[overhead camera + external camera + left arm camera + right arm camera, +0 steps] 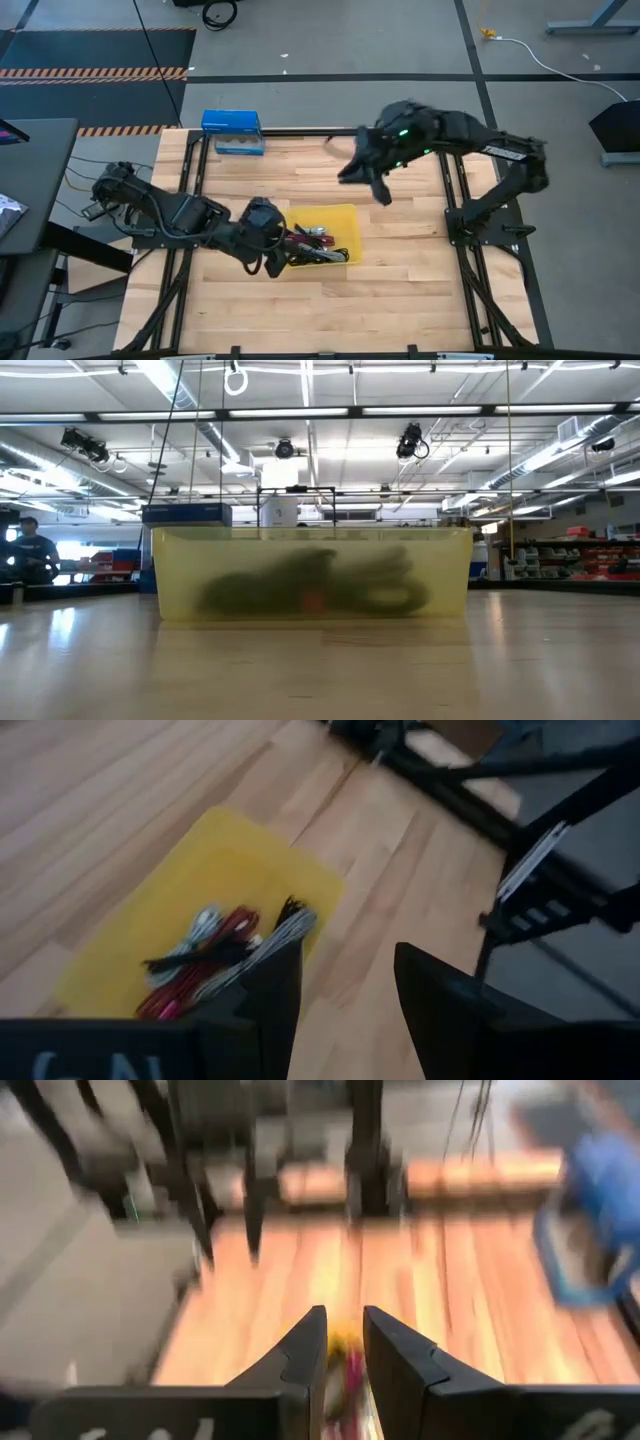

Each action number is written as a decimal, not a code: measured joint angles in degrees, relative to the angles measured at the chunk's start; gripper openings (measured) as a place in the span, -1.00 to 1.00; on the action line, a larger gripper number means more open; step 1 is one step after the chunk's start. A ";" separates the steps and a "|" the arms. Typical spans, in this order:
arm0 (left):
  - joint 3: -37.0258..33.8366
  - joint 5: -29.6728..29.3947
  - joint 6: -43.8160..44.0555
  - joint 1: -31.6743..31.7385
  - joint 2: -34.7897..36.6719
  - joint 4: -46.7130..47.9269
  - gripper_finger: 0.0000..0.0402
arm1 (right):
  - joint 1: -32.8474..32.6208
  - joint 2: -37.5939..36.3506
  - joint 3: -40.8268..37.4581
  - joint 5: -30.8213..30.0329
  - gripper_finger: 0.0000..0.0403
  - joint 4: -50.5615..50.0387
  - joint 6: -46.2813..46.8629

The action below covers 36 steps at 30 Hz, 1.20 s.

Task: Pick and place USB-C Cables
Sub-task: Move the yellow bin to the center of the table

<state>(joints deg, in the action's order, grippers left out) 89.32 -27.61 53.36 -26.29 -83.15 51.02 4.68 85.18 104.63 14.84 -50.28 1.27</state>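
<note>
High view: left gripper (284,256), fingers parted and empty, over cables (318,243) in yellow bin (345,215)

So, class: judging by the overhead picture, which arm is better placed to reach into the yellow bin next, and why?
Left. Its end effector sits at the bin's edge, open, right by the cables. The right end effector hangs away from the bin, over bare table.

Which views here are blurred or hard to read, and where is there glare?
Right wrist view: heavy motion blur, only the right gripper sharp. Left wrist view: mildly soft, cables still readable in the yellow bin. Low view: contents murky behind the bin wall, tabletop reflecting ceiling lights. High view: clear.
</note>
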 joint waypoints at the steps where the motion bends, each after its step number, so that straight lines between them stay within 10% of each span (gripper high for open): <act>1: 0.01 0.28 0.27 -0.06 0.00 1.19 -0.16 | -0.56 1.88 1.89 -0.33 -0.62 -3.36 -1.02; 36: -0.02 5.35 17.27 -10.97 -0.02 25.89 -0.16 | -9.19 34.74 4.03 -1.98 -0.63 -16.90 3.50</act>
<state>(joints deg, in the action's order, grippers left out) 89.30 -22.26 70.63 -37.27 -83.18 76.91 -4.51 119.92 108.66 12.86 -67.18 4.78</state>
